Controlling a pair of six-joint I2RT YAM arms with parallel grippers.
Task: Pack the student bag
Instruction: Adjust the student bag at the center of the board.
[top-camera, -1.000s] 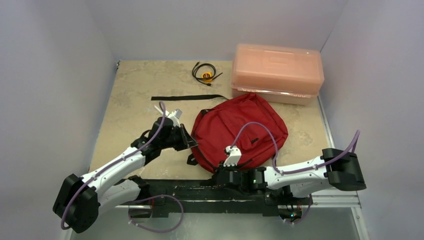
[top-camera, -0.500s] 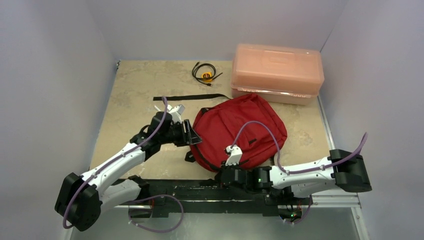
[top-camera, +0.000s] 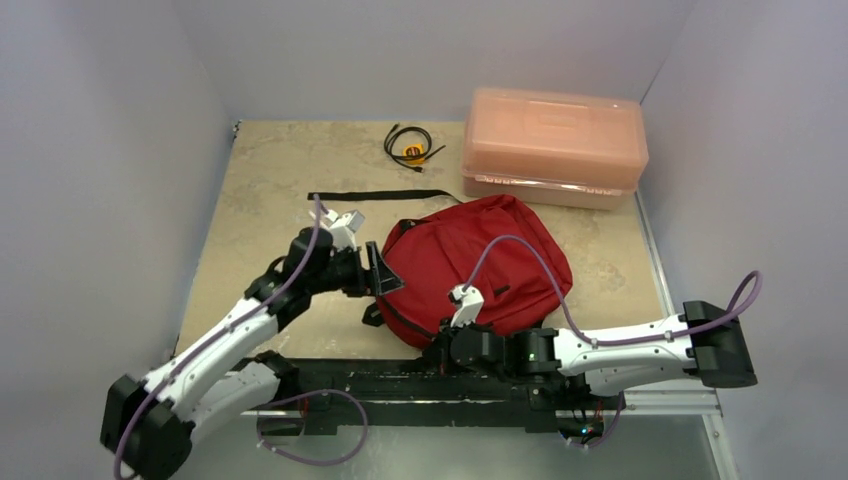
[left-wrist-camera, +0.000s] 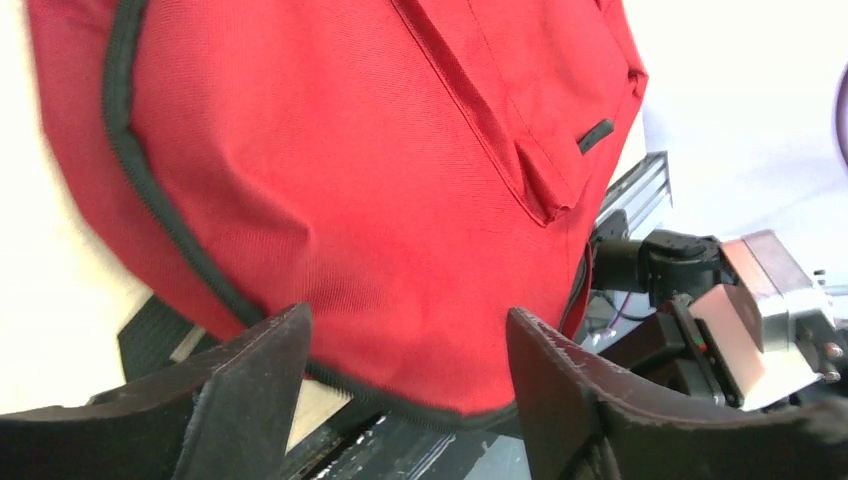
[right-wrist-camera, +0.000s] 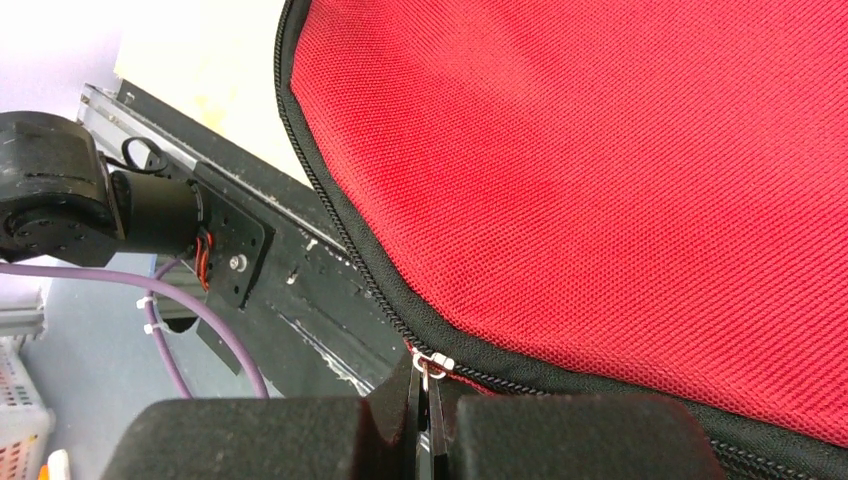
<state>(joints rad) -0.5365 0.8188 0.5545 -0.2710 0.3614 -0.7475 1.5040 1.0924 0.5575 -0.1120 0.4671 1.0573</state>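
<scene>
The student bag (top-camera: 480, 265), dark red fabric with a black zipper, lies flat mid-table, its near edge over the arms' base rail. My left gripper (top-camera: 380, 272) stands open at the bag's left edge. In the left wrist view the bag (left-wrist-camera: 350, 180) fills the space beyond my left gripper (left-wrist-camera: 405, 385), and nothing is held between the fingers (left-wrist-camera: 250, 390). My right gripper (right-wrist-camera: 425, 395) is shut on the small metal zipper pull (right-wrist-camera: 432, 364) at the near edge of the bag (right-wrist-camera: 620, 180). From above, the right gripper (top-camera: 443, 345) sits low against that edge.
A pink translucent plastic box (top-camera: 555, 145) stands behind the bag at the back right. A coiled black cable (top-camera: 410, 145) lies at the back centre, with a flat black strap (top-camera: 375, 195) in front of it. The black base rail (top-camera: 400, 385) runs under the bag's near edge. Walls close both sides.
My left gripper has opened at the bag's left edge and drawn slightly back. The right arm's elbow swung right while its gripper stayed shut at the zipper. The bag's top shifted a little.
</scene>
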